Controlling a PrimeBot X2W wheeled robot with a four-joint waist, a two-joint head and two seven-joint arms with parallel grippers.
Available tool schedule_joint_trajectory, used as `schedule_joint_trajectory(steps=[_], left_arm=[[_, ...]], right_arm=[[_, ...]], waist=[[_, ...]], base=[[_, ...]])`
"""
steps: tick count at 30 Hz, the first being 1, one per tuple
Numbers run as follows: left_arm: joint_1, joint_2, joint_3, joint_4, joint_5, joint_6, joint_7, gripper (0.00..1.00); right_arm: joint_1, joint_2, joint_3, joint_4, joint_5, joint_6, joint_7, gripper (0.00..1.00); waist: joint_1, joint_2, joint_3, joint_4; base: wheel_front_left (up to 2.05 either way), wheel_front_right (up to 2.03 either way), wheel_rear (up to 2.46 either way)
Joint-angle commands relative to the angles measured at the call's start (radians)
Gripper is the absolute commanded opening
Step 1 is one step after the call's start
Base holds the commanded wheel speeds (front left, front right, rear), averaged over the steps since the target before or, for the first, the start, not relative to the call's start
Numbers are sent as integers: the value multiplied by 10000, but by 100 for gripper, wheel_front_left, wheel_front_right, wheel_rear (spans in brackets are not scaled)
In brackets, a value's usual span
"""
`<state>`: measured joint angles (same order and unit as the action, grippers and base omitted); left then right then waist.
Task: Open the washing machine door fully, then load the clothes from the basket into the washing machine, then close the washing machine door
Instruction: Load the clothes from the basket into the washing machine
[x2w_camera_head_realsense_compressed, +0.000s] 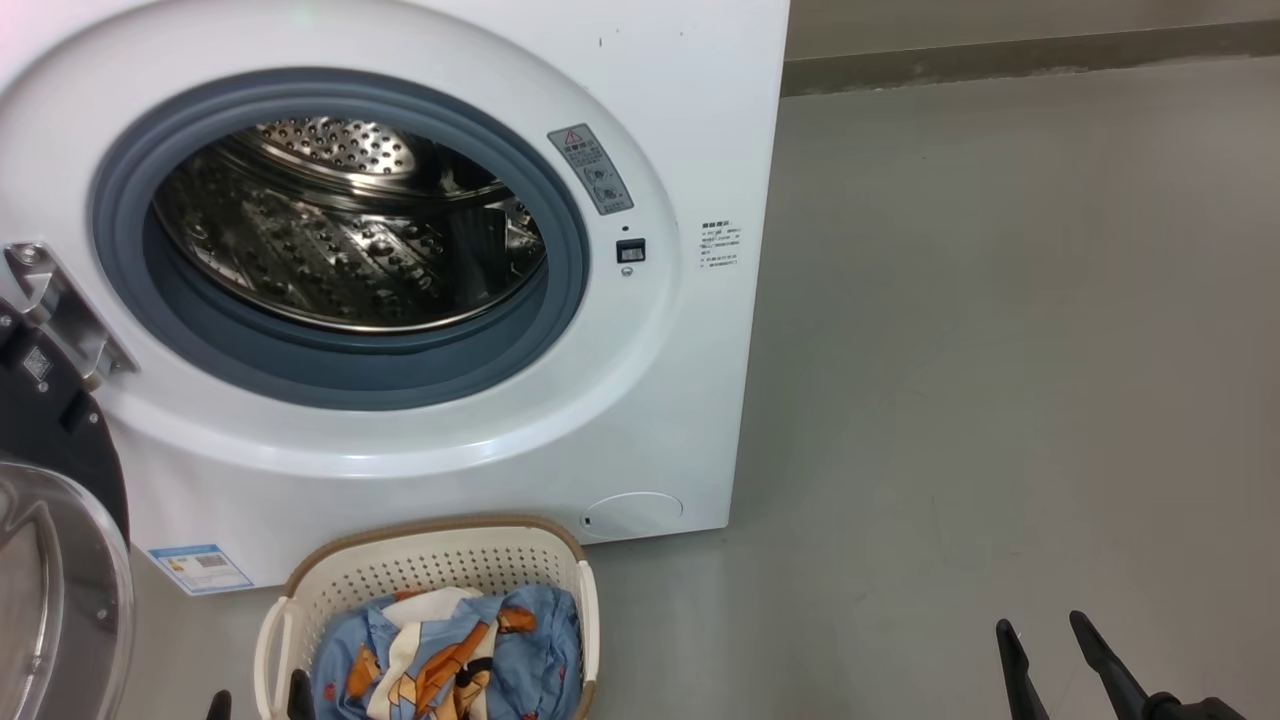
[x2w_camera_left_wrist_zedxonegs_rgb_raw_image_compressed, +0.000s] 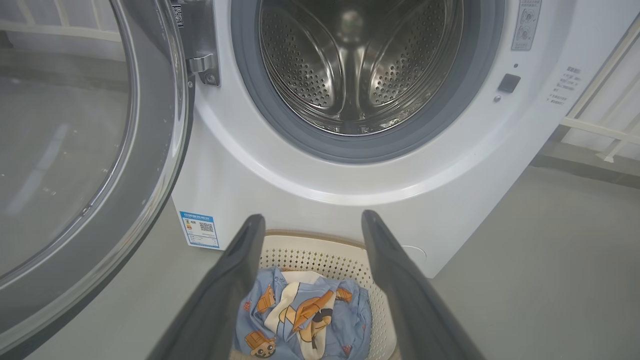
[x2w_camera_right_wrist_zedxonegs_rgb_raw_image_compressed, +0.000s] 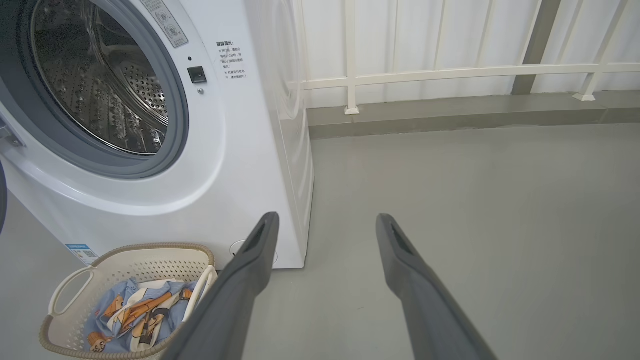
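The white washing machine (x2w_camera_head_realsense_compressed: 660, 400) fills the upper left, its steel drum (x2w_camera_head_realsense_compressed: 340, 220) bare inside. Its door (x2w_camera_head_realsense_compressed: 50, 540) hangs swung out at the left edge, seen as a wide glass arc (x2w_camera_left_wrist_zedxonegs_rgb_raw_image_compressed: 75, 165) in the left wrist view. On the floor in front stands the cream basket (x2w_camera_head_realsense_compressed: 440, 565) holding the blue bear-print clothes (x2w_camera_head_realsense_compressed: 450, 655). My left gripper (x2w_camera_left_wrist_zedxonegs_rgb_raw_image_compressed: 310, 225) is open, held level, high and well back from the basket with the clothes (x2w_camera_left_wrist_zedxonegs_rgb_raw_image_compressed: 305, 315) between its fingers' lines. Off to the right over bare floor, my right gripper (x2w_camera_head_realsense_compressed: 1045, 625) is open too; the basket (x2w_camera_right_wrist_zedxonegs_rgb_raw_image_compressed: 75, 280) lies to its left.
Grey floor (x2w_camera_head_realsense_compressed: 1000, 350) stretches to the right of the machine. A low kerb and a white railing (x2w_camera_right_wrist_zedxonegs_rgb_raw_image_compressed: 450, 75) run along the far wall behind it.
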<state>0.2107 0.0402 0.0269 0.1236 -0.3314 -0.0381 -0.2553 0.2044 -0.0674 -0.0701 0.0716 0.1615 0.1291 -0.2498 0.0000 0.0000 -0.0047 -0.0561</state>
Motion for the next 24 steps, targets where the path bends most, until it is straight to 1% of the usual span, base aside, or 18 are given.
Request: schedule_joint_trajectory(steps=[1,15,20,24], left_arm=[[-285,101,276,-276,-8,93,-65,100],[-226,101,159,-398,-48,140,-65,100],[-334,101,59,-255,-26,130,-65,100],[-595,101,-77,236,121,173,-65,100]], right_arm=[[-321,-175,285,-223,62,16,-120,100],[-392,-183,399,-165,99,16,-120,100],[-522,-174,478,-141,204,16,-120,100],[-693,-163,555,-130,316,16,-120,100]], waist=[[0,0,29,-1],[0,0,160,-46],[0,0,522,-245],[0,0,1000,-397]], base=[[9,-9,0],[0,0,0],[0,0,0],[0,0,0]])
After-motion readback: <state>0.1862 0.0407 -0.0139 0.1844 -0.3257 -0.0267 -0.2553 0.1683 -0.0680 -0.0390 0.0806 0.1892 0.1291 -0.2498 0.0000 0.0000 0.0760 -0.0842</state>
